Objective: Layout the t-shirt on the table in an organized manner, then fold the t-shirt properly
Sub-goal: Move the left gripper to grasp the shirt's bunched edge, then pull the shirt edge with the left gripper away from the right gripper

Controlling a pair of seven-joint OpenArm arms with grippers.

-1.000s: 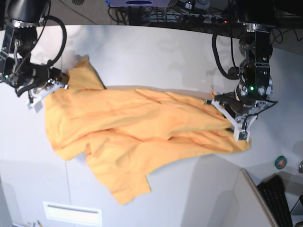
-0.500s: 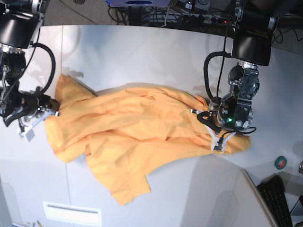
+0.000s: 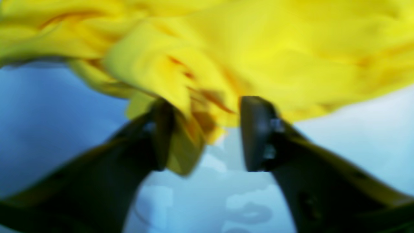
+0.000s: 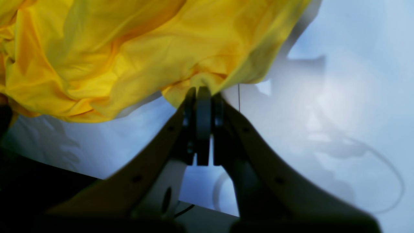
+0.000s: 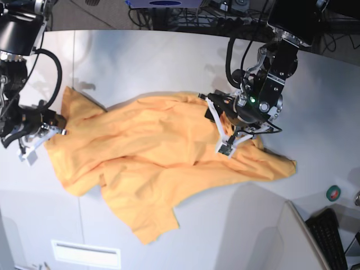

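At far left of the base view, right gripper (image 5: 40, 134) clamped on the left edge of the t-shirt (image 5: 152, 163), low over the table (image 5: 157, 62). In the right wrist view, right gripper (image 4: 203, 97) fingertips pressed together with a pinch of yellow cloth caught between them, the t-shirt (image 4: 106, 48) rising in loose folds above and to the left, pale table (image 4: 339, 97) beneath and to the right.

Across the middle of the base view, t-shirt spread in a rumpled band from left to right (creased, not flat), a raised fold running along its centre, one flap trailing down toward the near edge of the table, a corner reaching out at the right.

Further right, left gripper (image 5: 224, 125) poised over the upper right part of the garment, white fingers angled down onto the cloth. In the left wrist view (blurred), left gripper (image 3: 202, 132) with its two dark fingers (image 3: 255, 129) spread apart, a hanging fold of the t-shirt (image 3: 258, 48) lying against the inner face of the left-hand finger and dipping into the gap; no pinch across both fingers visible. Table (image 3: 48, 123) showing below and on both sides of the cloth.

At far right, near the table's edge, a small green roll of tape (image 5: 333, 193), well apart from the shirt, and a black keyboard (image 5: 329, 236) in the lower corner.
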